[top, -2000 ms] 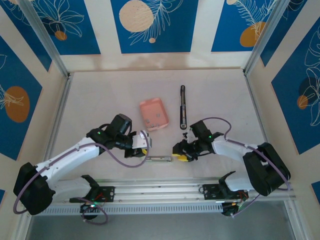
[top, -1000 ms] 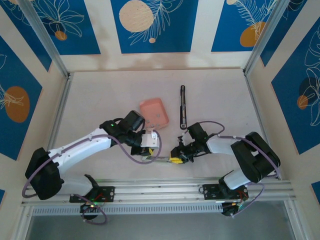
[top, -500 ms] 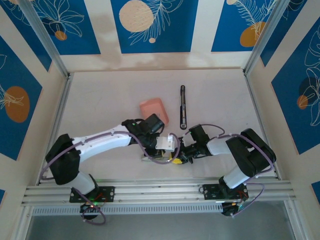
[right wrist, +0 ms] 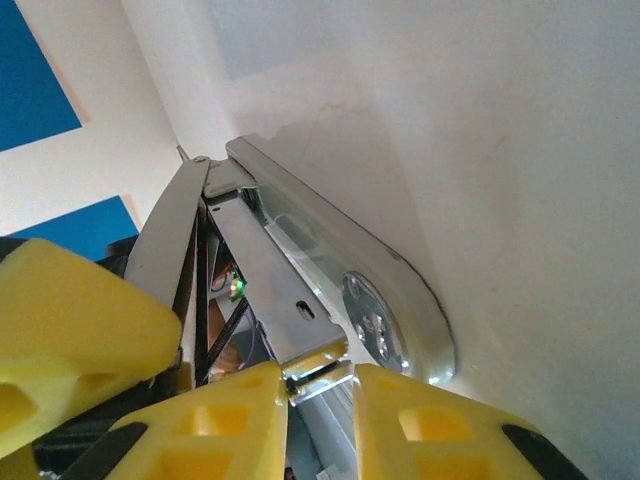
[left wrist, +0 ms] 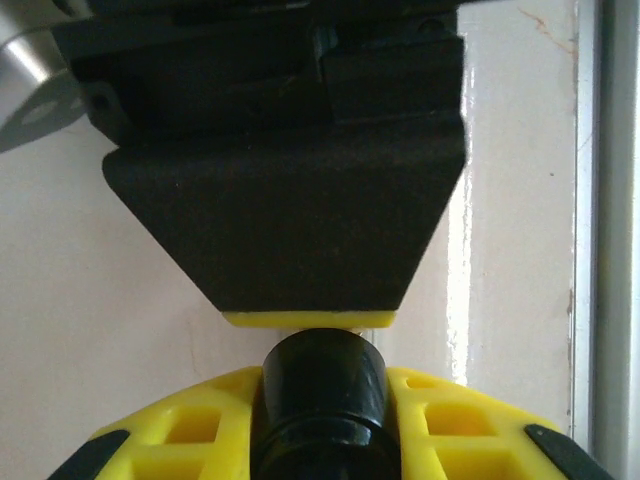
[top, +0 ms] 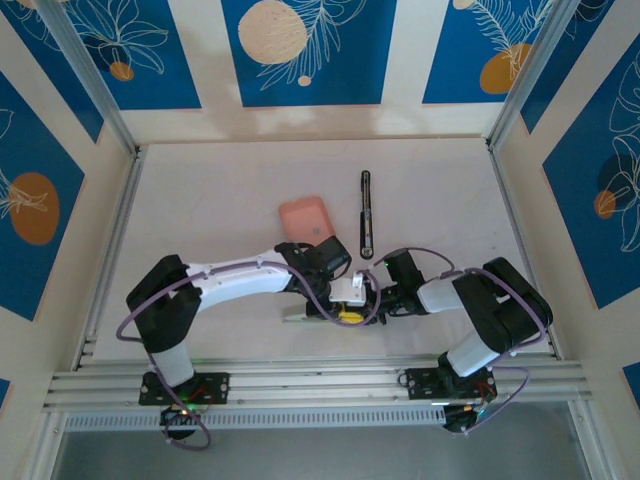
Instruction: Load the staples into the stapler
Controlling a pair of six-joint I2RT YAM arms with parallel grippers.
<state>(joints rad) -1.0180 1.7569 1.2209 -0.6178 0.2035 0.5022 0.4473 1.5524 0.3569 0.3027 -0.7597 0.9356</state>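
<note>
The stapler (top: 305,316) is a silvery metal one lying open near the table's front edge. In the right wrist view its long base and rail (right wrist: 330,260) run away from me. My right gripper (right wrist: 318,400) has its yellow fingers closed on the near end of that rail. My left gripper (top: 333,308) reaches across from the left and meets the right gripper (top: 373,303) over the stapler's right end. In the left wrist view the left gripper (left wrist: 322,405) is shut around a black round-ended part (left wrist: 322,380). Just beyond it is the right gripper's black body. The staples are hidden.
A shallow pink tray (top: 303,214) lies behind the left arm, partly covered by it. A slim black bar (top: 366,213) lies lengthwise to the tray's right. An aluminium rail (top: 320,382) borders the front, and metal posts and patterned walls close in the sides and back.
The left arm has swung right along the stapler, from its left end to its right end, until its gripper meets the right gripper. The right gripper has stayed at the stapler's right end.
</note>
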